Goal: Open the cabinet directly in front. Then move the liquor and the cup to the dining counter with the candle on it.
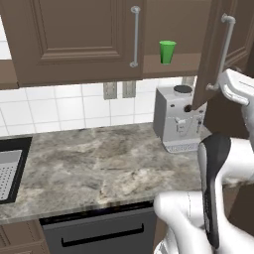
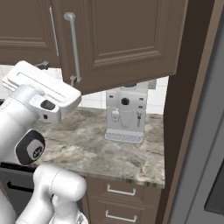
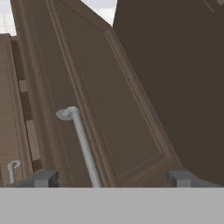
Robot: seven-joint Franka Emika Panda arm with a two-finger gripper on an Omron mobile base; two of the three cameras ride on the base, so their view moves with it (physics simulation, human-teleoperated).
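On your left the cabinet's (image 1: 74,39) left door is shut; its right door (image 1: 214,49) stands swung out, with the green cup (image 1: 167,51) on the shelf between. Your gripper (image 3: 113,178) has its jaws wide apart, held back in front of that door's silver handle (image 3: 81,140) without gripping it.

You find no readable text, label, brand, number or sign anywhere here. The cabinet (image 1: 74,39) doors are plain wood, the cup (image 1: 167,51) is bare green, and the coffee machine (image 1: 177,119) on the counter (image 1: 89,168) carries no lettering you can make out.
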